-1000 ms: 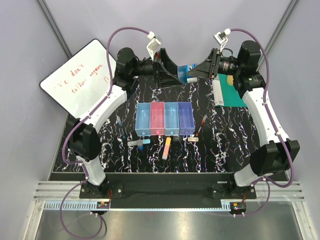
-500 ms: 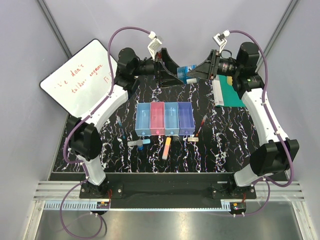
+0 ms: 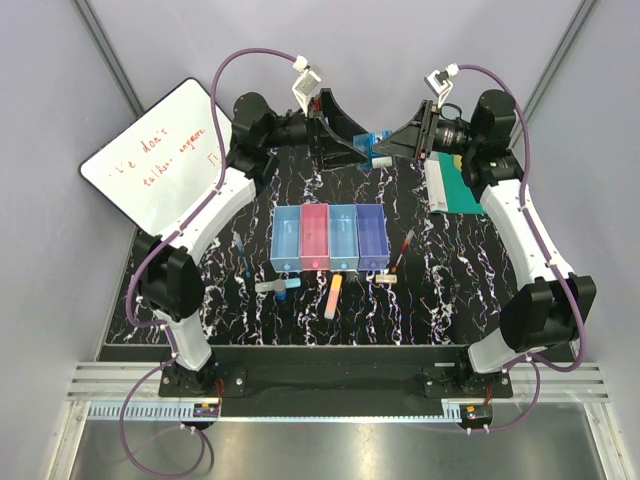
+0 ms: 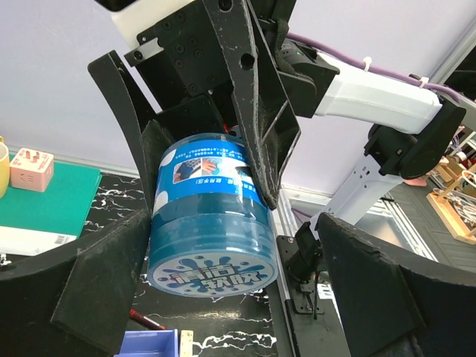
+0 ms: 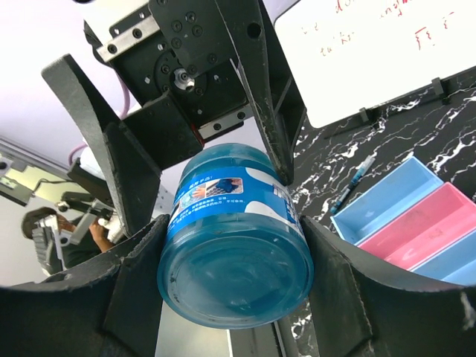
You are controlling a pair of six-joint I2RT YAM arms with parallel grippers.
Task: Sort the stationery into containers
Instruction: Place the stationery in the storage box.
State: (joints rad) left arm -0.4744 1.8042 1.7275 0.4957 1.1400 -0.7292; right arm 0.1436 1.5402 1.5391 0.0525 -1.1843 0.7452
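Observation:
The blue round bottle [image 3: 375, 146] hangs in the air above the table's back middle, lying on its side between both grippers. My right gripper [image 5: 234, 249] is shut on it, a finger pressed against each side of its base end [image 5: 234, 238]. My left gripper [image 4: 230, 245] stands open around the lid end [image 4: 212, 223], with a wide gap on the right. The containers [image 3: 329, 208], four joined bins, sit mid-table. In front of them lie an orange-yellow bar [image 3: 333, 297], a grey marker [image 3: 275, 285], a white eraser [image 3: 387, 279], a red pen [image 3: 404, 246] and a blue pen [image 3: 242, 255].
A whiteboard [image 3: 160, 155] leans at the back left. A green book [image 3: 455, 188] lies at the back right, under the right arm; the left wrist view shows a pink cube [image 4: 30, 167] and the edge of a yellow mug [image 4: 2, 165] on it.
Both grippers and the bottle have stayed almost in place, still together. Neither gripper's opening has changed.

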